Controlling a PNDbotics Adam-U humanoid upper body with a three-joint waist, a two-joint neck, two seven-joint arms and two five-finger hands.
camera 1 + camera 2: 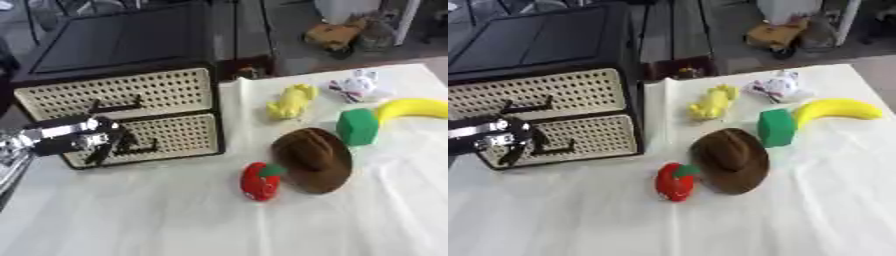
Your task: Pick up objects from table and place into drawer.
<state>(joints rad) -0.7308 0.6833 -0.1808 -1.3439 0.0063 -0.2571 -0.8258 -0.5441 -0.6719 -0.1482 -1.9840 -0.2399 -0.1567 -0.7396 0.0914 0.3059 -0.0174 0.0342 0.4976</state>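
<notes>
Strawberry (261, 182) upright; L hand (74, 137) at drawer (162, 137).

We see a white cloth (175, 220) over the table, grey floor (289, 30) beyond, a yellowish heap (332, 34) lying there

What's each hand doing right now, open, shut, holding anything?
Left hand: at the lower black handle of the cream perforated drawer unit; whether its fingers are open or curled cannot be told.
Right hand: not in view.

Soft blur, bright even daylight
</notes>
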